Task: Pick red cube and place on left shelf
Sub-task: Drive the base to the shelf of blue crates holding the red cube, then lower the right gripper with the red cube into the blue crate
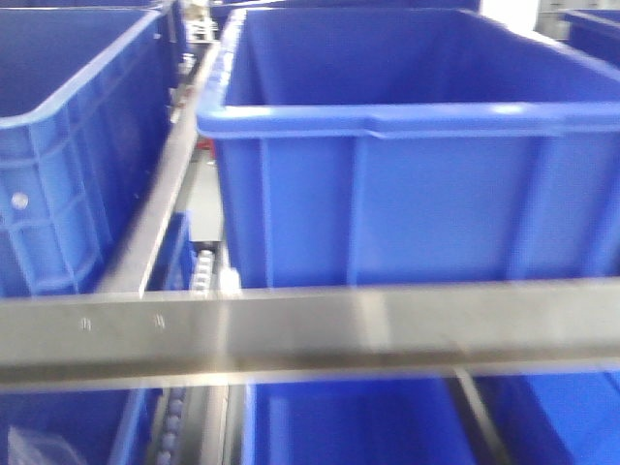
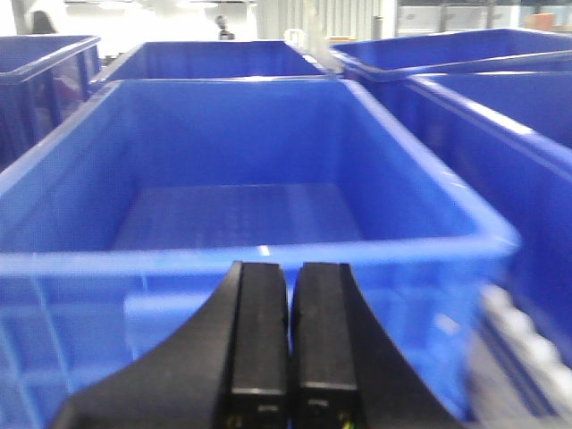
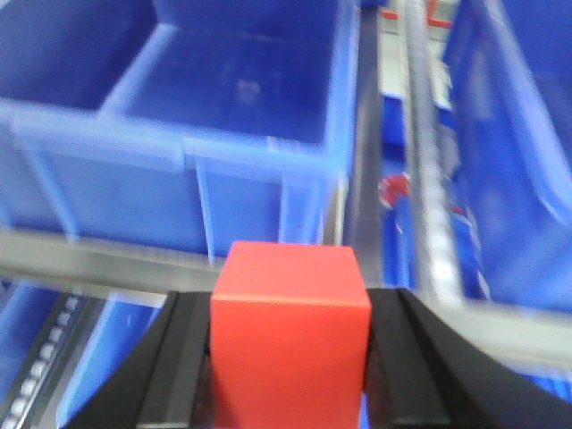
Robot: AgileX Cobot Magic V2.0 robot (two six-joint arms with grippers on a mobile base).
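Observation:
The red cube [image 3: 290, 340] fills the bottom of the right wrist view, clamped between the two black fingers of my right gripper [image 3: 290, 308]. It hangs in front of a steel shelf rail [image 3: 107, 259] and above blue bins. My left gripper [image 2: 290, 277] is shut with its pads pressed together and nothing between them. It hovers just before the near rim of an empty blue bin [image 2: 232, 250]. Neither gripper shows in the front view.
A large blue bin [image 1: 417, 145] sits on the upper shelf level, another blue bin [image 1: 68, 145] to its left. A horizontal steel rail [image 1: 310, 329] crosses the front. Lower blue bins [image 1: 349, 421] lie beneath. Roller tracks [image 3: 429, 179] run between bins.

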